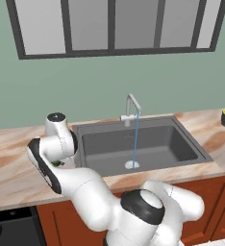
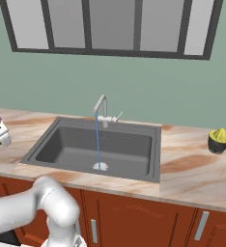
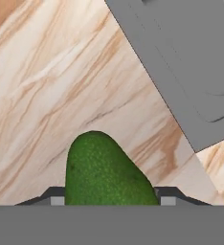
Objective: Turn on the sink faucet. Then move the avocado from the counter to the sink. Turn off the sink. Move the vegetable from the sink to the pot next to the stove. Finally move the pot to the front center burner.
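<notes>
Hand view puts the avocado (image 3: 104, 170) at the bottom centre of the frame, sitting squarely between the two dark finger tips of the gripper (image 3: 109, 200), which appear closed on its flanks with the marbled counter (image 3: 47, 86) behind it and a corner of the dark grey sink (image 3: 190, 62) at the upper right. In the left base view the hand sits at the middle left, just beside the basin's left rim, and the sink faucet (image 1: 131, 108) runs a thin blue stream to the drain. The fruit looks light, firm and smooth-skinned, so likely a bit slippery; gripping across its widest middle, not the tapering end, seems safest.
</notes>
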